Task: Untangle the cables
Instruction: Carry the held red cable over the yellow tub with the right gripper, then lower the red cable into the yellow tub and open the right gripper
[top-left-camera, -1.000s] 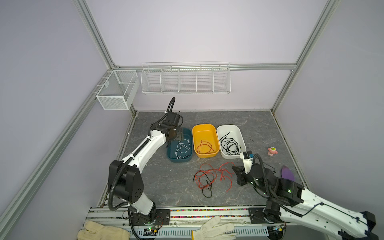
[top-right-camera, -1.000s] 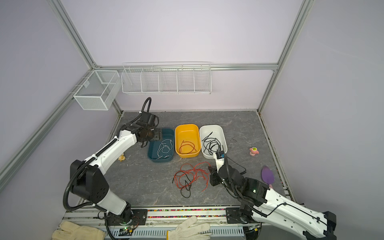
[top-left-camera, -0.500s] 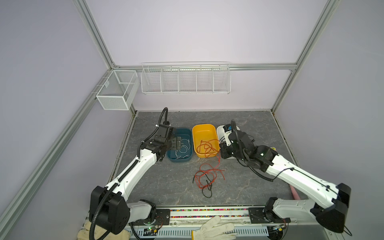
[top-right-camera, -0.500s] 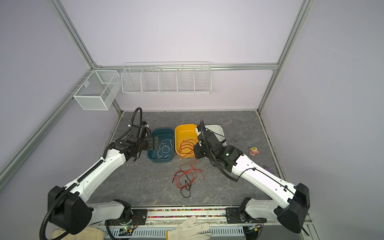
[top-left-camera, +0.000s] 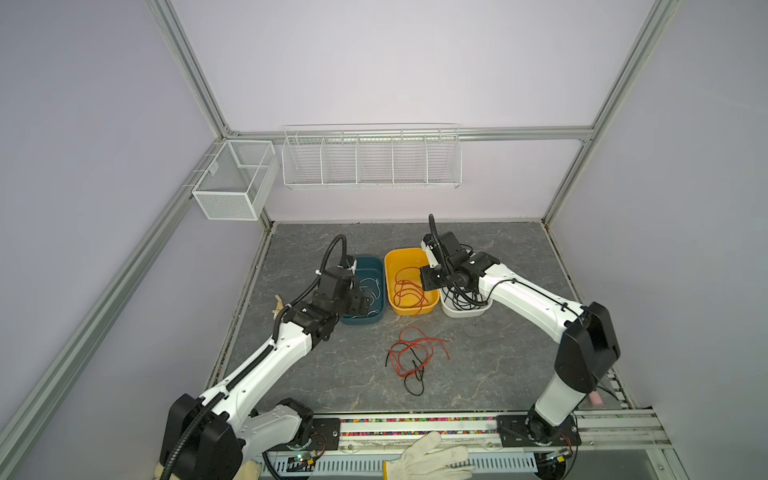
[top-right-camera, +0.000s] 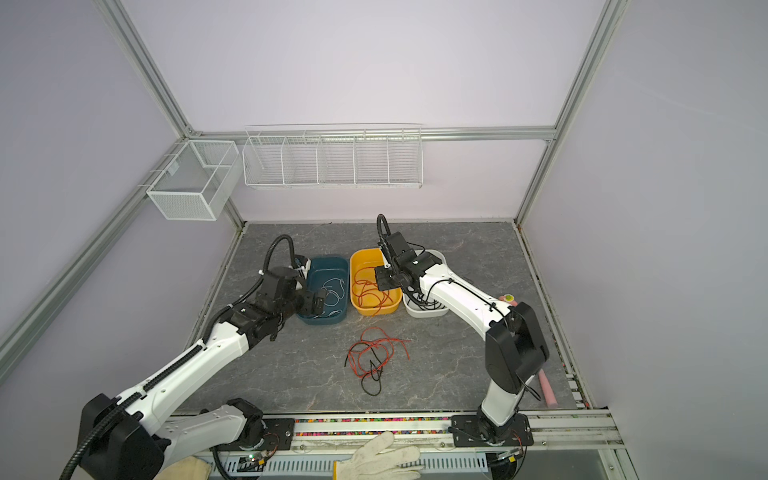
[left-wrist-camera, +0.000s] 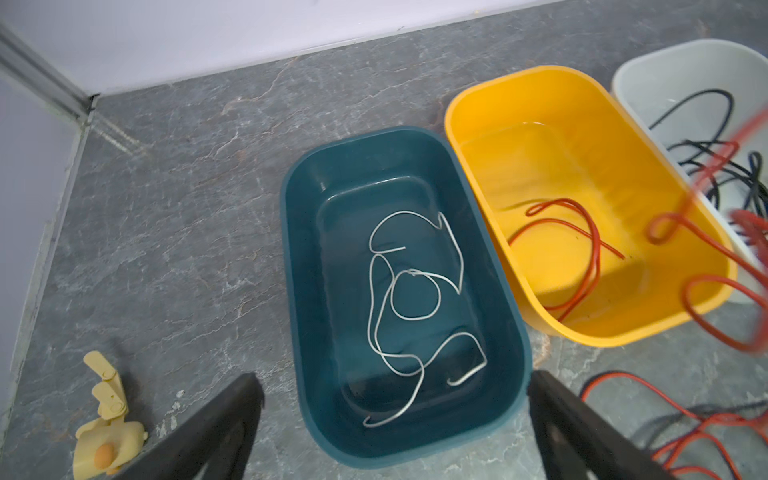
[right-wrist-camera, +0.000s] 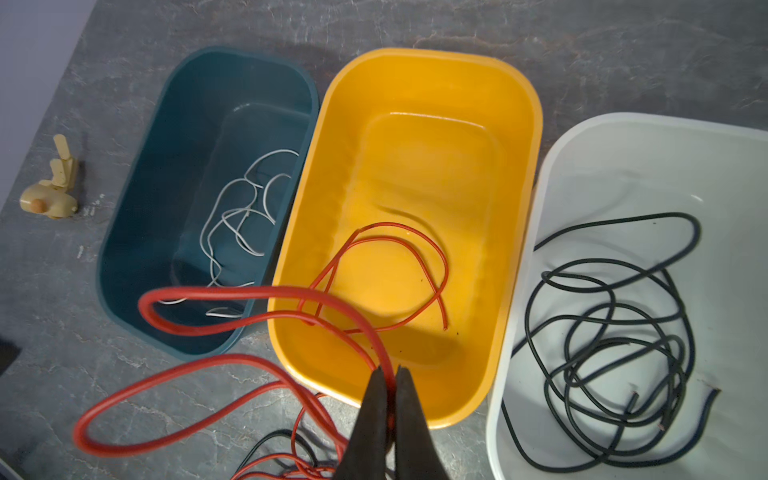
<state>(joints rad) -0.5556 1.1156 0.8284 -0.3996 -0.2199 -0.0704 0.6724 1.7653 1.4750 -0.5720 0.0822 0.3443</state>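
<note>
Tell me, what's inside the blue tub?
Only thin white cables lie looped on the floor of the blue tub in the left wrist view. In both top views the left arm covers its near corner.

In both top views the right arm (top-left-camera: 523, 297) covers most of the white bin (top-left-camera: 462, 312), so its contents cannot be fully read there. In the left wrist view, a red cable (left-wrist-camera: 750, 222) hangs blurred near the lens, and the frame edge cuts off the white bin. In the right wrist view, the frame edge crops the loose tangle of red and black cables (right-wrist-camera: 293, 457). A pink-and-yellow item (top-right-camera: 508, 297) beside the arm is too small to identify.
</note>
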